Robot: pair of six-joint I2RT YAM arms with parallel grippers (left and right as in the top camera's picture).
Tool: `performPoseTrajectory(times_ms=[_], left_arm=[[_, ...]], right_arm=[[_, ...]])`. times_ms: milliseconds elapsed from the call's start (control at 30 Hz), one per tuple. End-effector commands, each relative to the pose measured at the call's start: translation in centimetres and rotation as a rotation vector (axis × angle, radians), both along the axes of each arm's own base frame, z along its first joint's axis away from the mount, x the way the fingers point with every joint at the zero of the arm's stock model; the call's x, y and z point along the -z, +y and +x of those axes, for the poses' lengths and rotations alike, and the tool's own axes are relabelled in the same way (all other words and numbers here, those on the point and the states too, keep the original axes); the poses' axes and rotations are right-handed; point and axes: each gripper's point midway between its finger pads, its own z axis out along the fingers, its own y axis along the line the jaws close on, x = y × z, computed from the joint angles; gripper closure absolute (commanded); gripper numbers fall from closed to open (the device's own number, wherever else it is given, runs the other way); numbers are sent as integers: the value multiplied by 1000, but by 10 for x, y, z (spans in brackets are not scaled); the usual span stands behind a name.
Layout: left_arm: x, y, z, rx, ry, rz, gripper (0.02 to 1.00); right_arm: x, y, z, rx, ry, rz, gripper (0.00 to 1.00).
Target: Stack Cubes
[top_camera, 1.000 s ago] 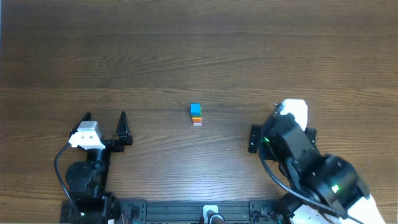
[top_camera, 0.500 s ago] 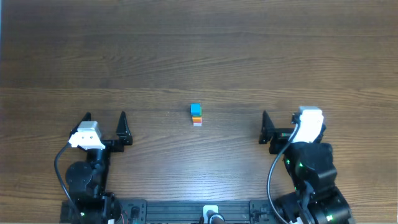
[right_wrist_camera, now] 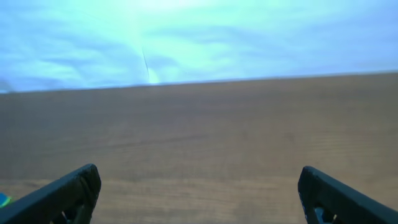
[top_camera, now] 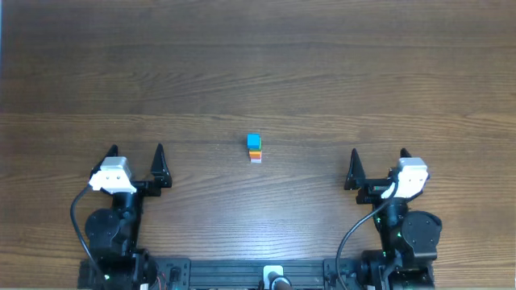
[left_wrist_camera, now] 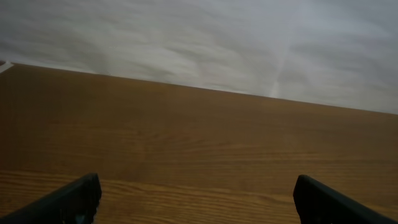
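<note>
A small stack of cubes (top_camera: 255,149) stands near the middle of the wooden table (top_camera: 258,72): blue on top, orange under it, a pale one at the bottom. My left gripper (top_camera: 136,151) sits open at the front left, well to the left of the stack, nothing between its fingers. My right gripper (top_camera: 379,153) is open at the front right, well to the right of the stack and holding nothing. In the left wrist view the left gripper (left_wrist_camera: 199,199) faces bare table. In the right wrist view the right gripper (right_wrist_camera: 199,196) faces bare table, and a blue-green sliver (right_wrist_camera: 4,200) shows at the edge.
A pale wall (left_wrist_camera: 199,37) rises behind the table's far edge in both wrist views. A black rail (top_camera: 258,274) with the arm bases runs along the near edge.
The right arm has swung back from a turned pose to its place at the front right, gripper now pointing straight up the table. The left arm and the stack have not moved.
</note>
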Motion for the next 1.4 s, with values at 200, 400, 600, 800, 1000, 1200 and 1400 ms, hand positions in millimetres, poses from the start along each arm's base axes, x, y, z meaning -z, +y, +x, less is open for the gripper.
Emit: performPoseTrajectory(times_ms=[200,400,600,800,1000,1200,1400], left_arm=[[2,0,0,5,2,14,18],[2,0,0,6,2,14,18],[2,0,0,6,1,14,23],[2,0,0,6,2,14,18],[2,0,0,6,2,14,18],[2,0,0,6,2,14,18],[2,0,0,6,2,14,18]], right_arm=[[18,5,15,-38,-122,-76,7],[26,5,17,-39,-102,-79,9],[45,3,16,-31,-26,-78,7],[45,3,16,-32,-26,-78,9],[45,3,16,-32,-26,-78,9],[45,3,16,-32,-26,-78,9],[45,3,16,-32,-26,-78,9]])
